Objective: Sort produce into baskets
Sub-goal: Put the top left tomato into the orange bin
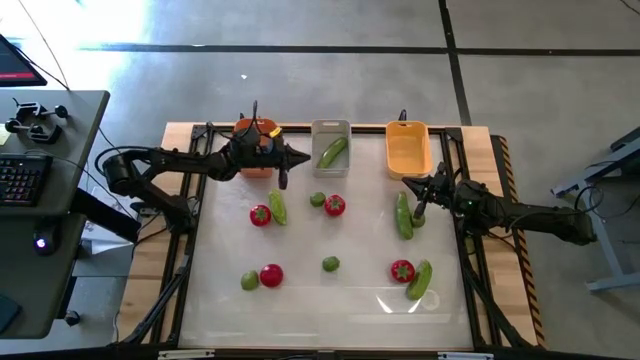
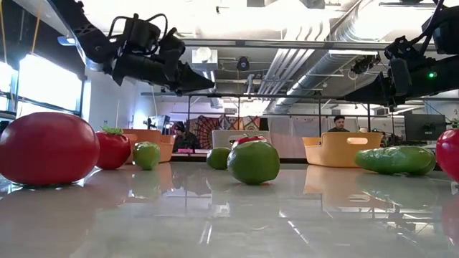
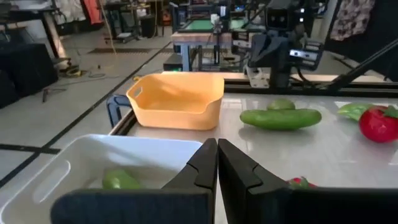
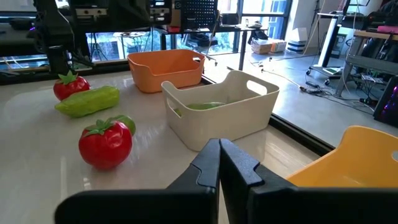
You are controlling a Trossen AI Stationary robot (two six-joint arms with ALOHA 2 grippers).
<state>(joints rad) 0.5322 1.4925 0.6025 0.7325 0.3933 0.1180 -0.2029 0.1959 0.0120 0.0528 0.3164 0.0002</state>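
Resting on the glossy white bench [image 1: 300, 300]: four smooth round red tomatoes [image 1: 260, 215], three elongated green cucumbers [image 1: 403, 216], four limes [image 1: 330, 264]. Grey plastic bin [image 1: 329, 129] holds one cucumber. Both fingers pairs together, empty.

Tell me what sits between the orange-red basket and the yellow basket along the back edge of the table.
The pale grey basket sits between the orange-red basket and the yellow basket, with one cucumber lying inside it. The high view shows this best.
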